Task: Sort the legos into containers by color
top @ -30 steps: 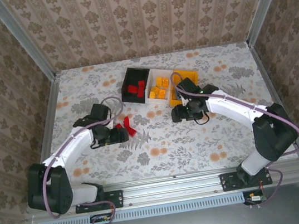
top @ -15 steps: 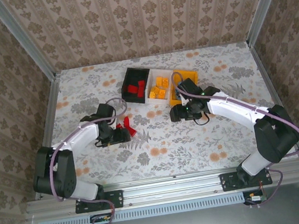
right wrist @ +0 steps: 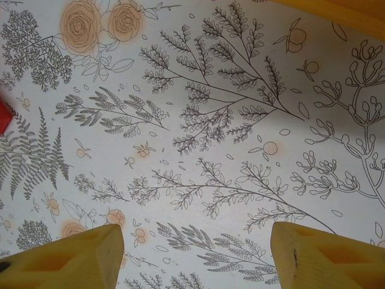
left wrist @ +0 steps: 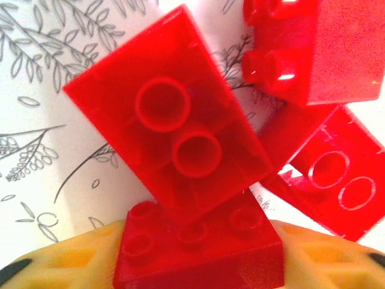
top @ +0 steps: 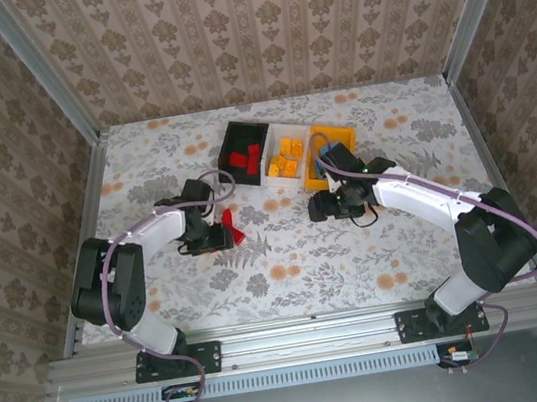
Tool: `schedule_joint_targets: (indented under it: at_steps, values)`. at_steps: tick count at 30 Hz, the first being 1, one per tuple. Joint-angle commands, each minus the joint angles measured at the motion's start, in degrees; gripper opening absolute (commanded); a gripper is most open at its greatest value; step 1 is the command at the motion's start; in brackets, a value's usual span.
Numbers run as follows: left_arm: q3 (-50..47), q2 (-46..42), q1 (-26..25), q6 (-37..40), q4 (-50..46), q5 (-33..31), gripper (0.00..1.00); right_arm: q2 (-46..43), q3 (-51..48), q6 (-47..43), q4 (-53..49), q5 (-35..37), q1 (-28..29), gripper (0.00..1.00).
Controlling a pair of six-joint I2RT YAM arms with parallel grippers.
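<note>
The containers stand in a row at the back. The black bin point(top: 242, 154) holds red legos, the white bin point(top: 286, 157) orange ones, and the orange-yellow bin point(top: 333, 142) blue ones. A small heap of red legos point(top: 233, 229) lies on the cloth left of centre. My left gripper point(top: 219, 235) is at that heap, its yellow fingers point(left wrist: 42, 262) closing on both sides of one red lego point(left wrist: 198, 250). A second red lego point(left wrist: 171, 132) leans on top of it, hollow side up. My right gripper point(top: 321, 205) point(right wrist: 201, 259) hangs open over bare cloth below the orange-yellow bin.
Two more red legos point(left wrist: 316, 51) lie close beyond the one between the left fingers. The floral tablecloth point(top: 289, 269) covers the table, with metal rails point(top: 89, 218) and wallpapered walls around it. The orange-yellow bin's edge point(right wrist: 337, 9) shows at the top of the right wrist view.
My left arm has lowered its gripper onto the red heap, and its jaws have narrowed around a red lego. The right gripper has hardly moved.
</note>
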Motion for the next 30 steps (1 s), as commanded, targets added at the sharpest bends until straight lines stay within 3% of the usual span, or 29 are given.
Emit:
schedule_joint_targets:
  at_steps: [1, 9, 14, 18, 30]
  values:
    - [1.67, 0.38, -0.30, 1.18, 0.58, 0.36, 0.48, -2.28, -0.59, 1.22, 0.36, -1.39, -0.25, 0.67]
    - [6.28, -8.68, -1.34, 0.91, -6.52, -0.43, 0.46, -1.63, -0.60, 1.55, 0.81, -1.66, -0.07, 0.67]
    - [17.49, -9.76, -1.09, 3.82, -9.68, -0.13, 0.47, -0.42, -0.31, 1.97, 1.54, -2.36, 0.23, 0.67]
    - [31.82, -1.19, -0.64, 7.53, -12.23, 0.56, 0.48, -1.53, -1.35, 2.44, 1.44, -1.95, 1.10, 0.67]
    - [81.38, 38.57, 0.80, 12.40, -24.49, 3.62, 0.48, -16.05, -11.57, 7.74, -2.31, 2.39, 4.48, 0.67]
